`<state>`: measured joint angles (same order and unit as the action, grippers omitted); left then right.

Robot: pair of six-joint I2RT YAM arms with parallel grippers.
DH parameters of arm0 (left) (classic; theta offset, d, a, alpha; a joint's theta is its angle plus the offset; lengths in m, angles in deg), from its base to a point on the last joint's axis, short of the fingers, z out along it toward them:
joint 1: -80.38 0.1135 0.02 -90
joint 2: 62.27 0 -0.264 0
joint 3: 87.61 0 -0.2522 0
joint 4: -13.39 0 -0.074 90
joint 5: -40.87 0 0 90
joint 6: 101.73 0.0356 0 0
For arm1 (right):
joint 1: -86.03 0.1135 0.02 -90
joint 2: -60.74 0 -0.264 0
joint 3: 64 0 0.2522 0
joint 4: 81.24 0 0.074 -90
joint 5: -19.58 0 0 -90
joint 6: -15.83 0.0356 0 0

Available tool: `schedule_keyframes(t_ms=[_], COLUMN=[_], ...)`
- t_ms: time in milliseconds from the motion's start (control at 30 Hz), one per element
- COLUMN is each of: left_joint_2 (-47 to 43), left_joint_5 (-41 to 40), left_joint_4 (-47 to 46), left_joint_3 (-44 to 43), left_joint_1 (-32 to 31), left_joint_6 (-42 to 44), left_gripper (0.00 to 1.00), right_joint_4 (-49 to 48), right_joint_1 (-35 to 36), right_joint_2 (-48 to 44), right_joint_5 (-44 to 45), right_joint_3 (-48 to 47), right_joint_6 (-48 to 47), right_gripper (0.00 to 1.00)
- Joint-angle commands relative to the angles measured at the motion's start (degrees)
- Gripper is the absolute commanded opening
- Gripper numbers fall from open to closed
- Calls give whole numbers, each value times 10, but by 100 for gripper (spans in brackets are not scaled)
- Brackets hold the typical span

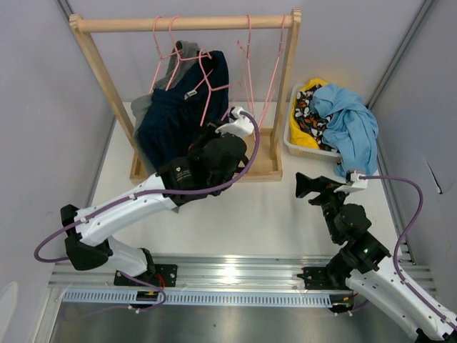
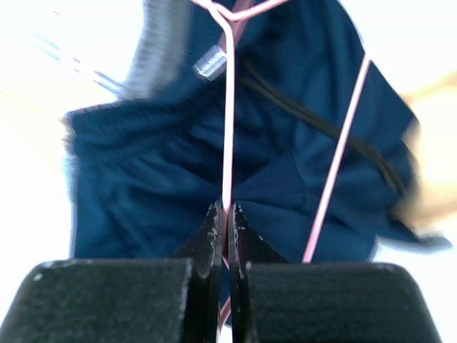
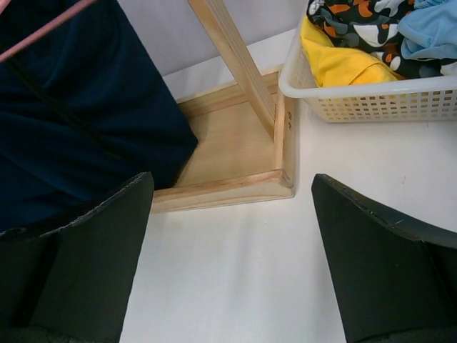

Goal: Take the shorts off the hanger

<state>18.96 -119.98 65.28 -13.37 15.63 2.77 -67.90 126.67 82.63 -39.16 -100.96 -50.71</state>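
Observation:
Dark navy shorts (image 1: 168,118) hang on a pink wire hanger (image 1: 207,89) from the wooden rack's rail (image 1: 186,23). A grey garment (image 1: 182,51) sits behind them. My left gripper (image 1: 203,134) is in front of the shorts' lower right. In the left wrist view it (image 2: 228,211) is shut on a thin wire of the hanger (image 2: 228,128), with the shorts (image 2: 157,186) right behind. My right gripper (image 1: 303,184) stands open and empty over the table, right of the rack. In its own view it (image 3: 232,179) faces the rack's base corner, with the shorts (image 3: 78,121) at the upper left.
Empty pink hangers (image 1: 250,64) hang on the rail's right half. The rack's wooden base (image 3: 228,189) lies on the white table. A white basket (image 1: 294,139) at the back right holds yellow patterned cloth, and a light blue garment (image 1: 353,121) drapes over it.

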Motion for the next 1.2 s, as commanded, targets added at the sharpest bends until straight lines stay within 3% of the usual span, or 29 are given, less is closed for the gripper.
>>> schedule_keyframes(t_ms=[0,33,67,133,167,267,367,500,633,700,967,1100,1167], left_joint_2=[-31,-38,-37,-21,-11,35,72,97,108,116,146,143,137], left_joint_5=[-90,-92,-95,-96,-94,-83,-71,-63,-44,-29,6,40,46], left_joint_4=[-283,-355,-509,-664,-790,-886,-918,-840,-590,-513,-301,-132,-119], left_joint_3=[22,39,47,67,65,42,6,-52,-96,-128,-167,-179,-154], left_joint_1=[6,5,5,6,7,18,26,36,44,50,52,52,55], left_joint_6=[276,330,446,571,676,791,816,745,574,483,297,174,143], left_gripper=[0,0,0,0,0,0,0,0,0,0,0,0,0], right_joint_4=[-6,-6,-7,-7,-8,-15,-24,-30,-32,-30,-31,-33,-33], right_joint_1=[2,2,2,2,2,1,1,1,-2,-3,-10,-13,-13], right_joint_2=[-11,-11,-12,-15,-15,-19,-20,-17,-15,-16,-16,-10,-6], right_joint_5=[16,16,16,16,16,13,6,4,3,3,0,-2,-6], right_joint_3=[4,5,8,10,11,17,24,24,20,22,26,23,22], right_joint_6=[-4,-5,-4,-4,-5,-3,0,-9,-17,-17,-13,-12,-11], right_gripper=[99,100,99,100,100,99,99,99,100,99,99,99,100])
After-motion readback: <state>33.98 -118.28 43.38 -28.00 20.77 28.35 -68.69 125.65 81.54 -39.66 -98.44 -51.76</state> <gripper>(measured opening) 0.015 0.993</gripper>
